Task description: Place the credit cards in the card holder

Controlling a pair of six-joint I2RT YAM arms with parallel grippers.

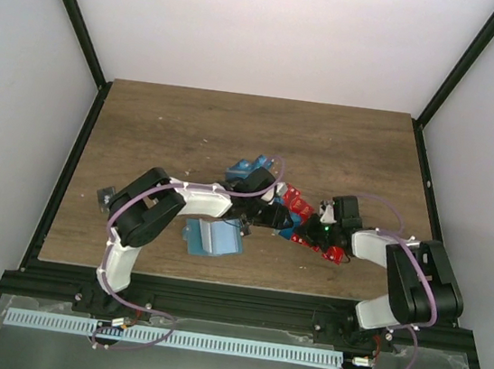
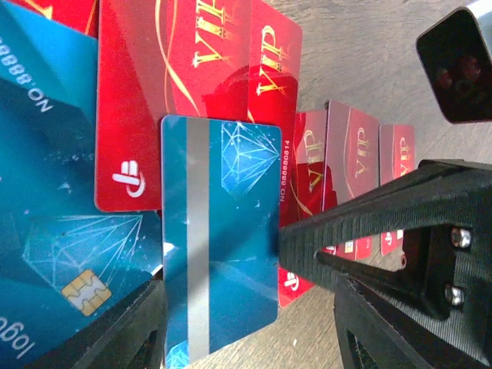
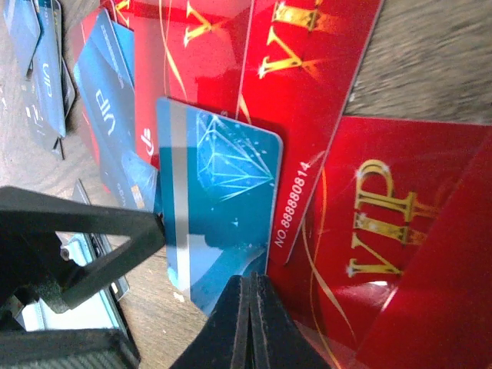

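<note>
the left gripper (image 2: 221,269) stands partly open, its jaws beside a blue card (image 2: 231,223); one of its fingers (image 2: 361,223) touches a long edge of the card with its tip, the other stands clear of the card, off to the same side, and they do not pinch the card; the right gripper (image 3: 250,296) is closed tight, its joined tips meeting the same blue card near one corner, just beside the left gripper; close behind the left gripper, back toward its own base and partly under its forearm, the card holder (image 1: 213,237) lies on the table (image 1: 191,123), teal and paler than the blue cards, with a paler panel showing on it; whether any card is in it cannot be told; the credit cards (image 2: 184,100) lie in a loose overlapping heap right under and ahead of both grippers; the blue card beside the jaws overlaps red ones and has a silver stripe and a white diamond drawing; the red ones nearest the jaws carry gold "vip" lettering and gold curls; to one side of the jaws a chip card (image 2: 54,254), also blue, shows a gold chip and a diamond; further out past the left gripper the far blue cards (image 1: 249,168) lie together, apart from the holder.
</note>
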